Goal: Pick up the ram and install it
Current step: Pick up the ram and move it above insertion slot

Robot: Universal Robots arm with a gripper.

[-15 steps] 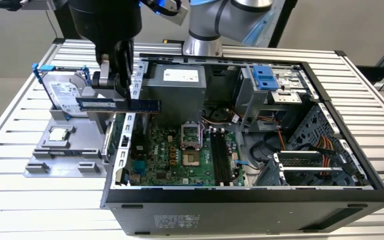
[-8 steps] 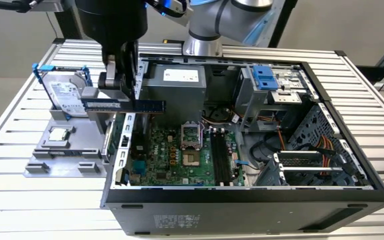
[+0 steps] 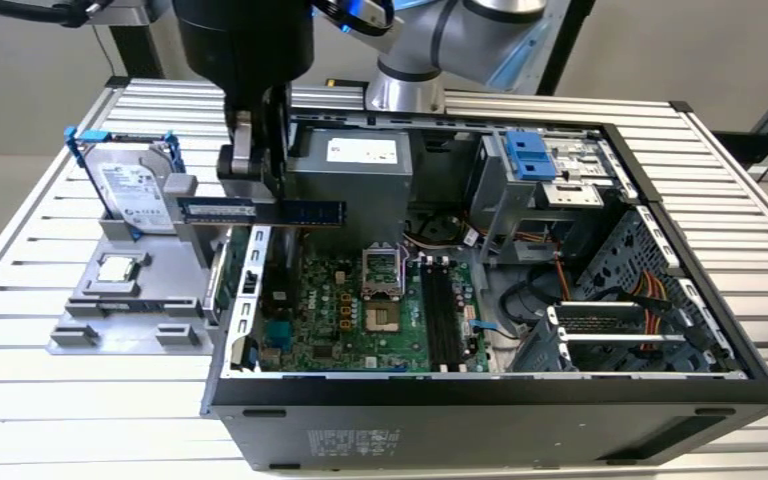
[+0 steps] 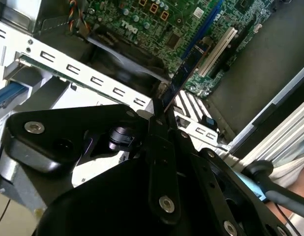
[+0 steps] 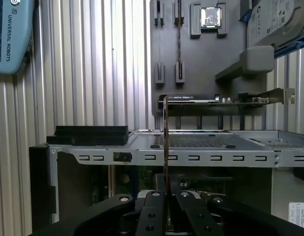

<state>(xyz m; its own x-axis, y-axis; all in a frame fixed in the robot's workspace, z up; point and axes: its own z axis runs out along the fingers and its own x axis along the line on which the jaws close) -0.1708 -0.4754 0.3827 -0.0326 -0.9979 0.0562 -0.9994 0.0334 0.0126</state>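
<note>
**Finding.** The gripper (image 3: 256, 200) was clamped on the ram (image 3: 307, 211). It held the ram level and on edge above the computer case (image 3: 491, 400) wall on the exterior view's left, well apart from the memory slots (image 3: 444, 320).

**Risks.**
- The stick is thin. A slight twist in the grip would probably bring it down askew on a slot and jam it or stress the motherboard (image 3: 324, 310).
- A low carry could clip the case wall.
- Loose cables (image 3: 454, 238) lay near the slots.
- Whether the slot latches stood open could not be told.

**Surroundings.** The case lay open on a slatted metal table (image 3: 37, 400). Beside it, a grey tray (image 3: 124, 325) carried a hard drive (image 3: 131, 190). Plain walls stood behind.
</note>
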